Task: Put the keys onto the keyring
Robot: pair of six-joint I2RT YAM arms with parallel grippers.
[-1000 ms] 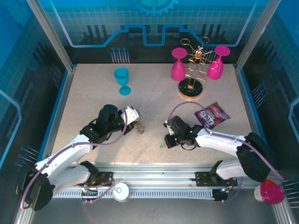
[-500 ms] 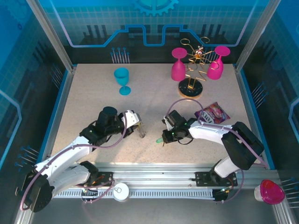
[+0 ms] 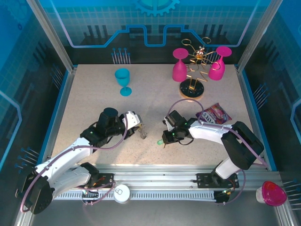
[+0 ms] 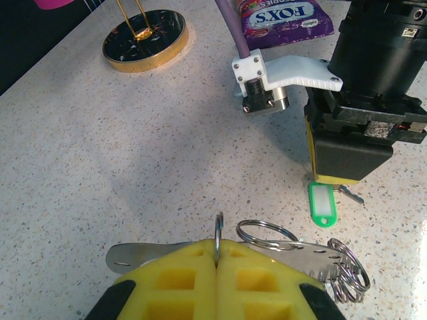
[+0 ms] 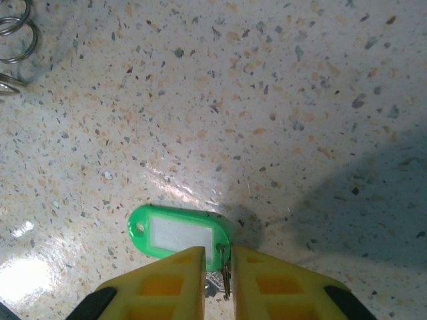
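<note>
speckled beige tabletop [image 3: 89, 106] sits inside blue-lit enclosure walls [image 3: 84, 28]. blue goblet [image 3: 123, 81] stands upright at rear left. left gripper [image 4: 217, 257] is fully closed, its pads pinching the keyring [image 4: 303, 253]. green key [image 4: 321, 203] lies flat on the tabletop, just beside the keyring. right gripper [image 5: 218, 263] stands over it, jaws parted by a narrow gap, with the key's metal end in that gap. gold rack [image 3: 192, 89] carrying two pink goblets [image 3: 179, 66] and a sweet bag [image 3: 214, 115] sit behind the right arm, well apart from the key.
</note>
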